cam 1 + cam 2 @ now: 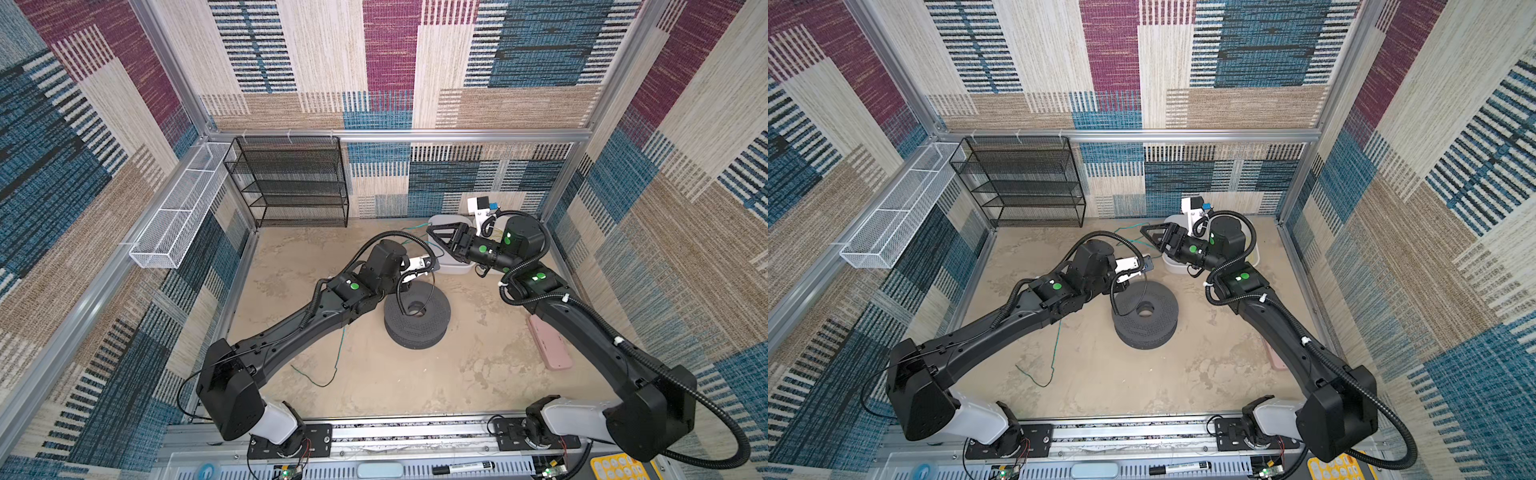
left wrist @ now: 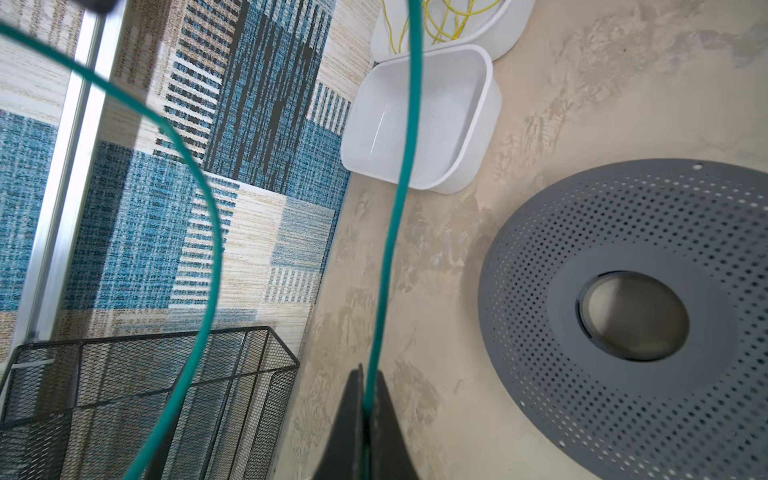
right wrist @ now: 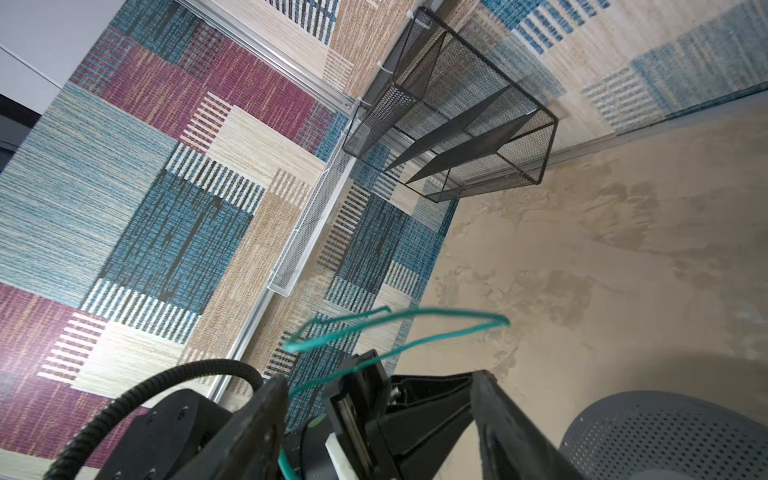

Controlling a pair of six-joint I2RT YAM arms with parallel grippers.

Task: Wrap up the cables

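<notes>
Nearest my bases, a loose tail of the thin teal-green cable (image 1: pixel 338 353) lies on the mottled beige tabletop (image 1: pixel 415 382), near the grey perforated round spool (image 1: pixel 436 311). Just past the spool my left claw (image 2: pixel 369 376) is pinched tight on that same cable, which arcs away in a wide loop. My right claw (image 3: pixel 376 386) stands with jaws spread wide, a bent loop of the teal strand just ahead (touching or not, I cannot tell). Farther back the thin yellow cable (image 2: pixel 440 25) lies looped in a white plastic tub (image 2: pixel 509 39), and the black wire-mesh shelf (image 1: pixel 291 183) stands against the wall
</notes>
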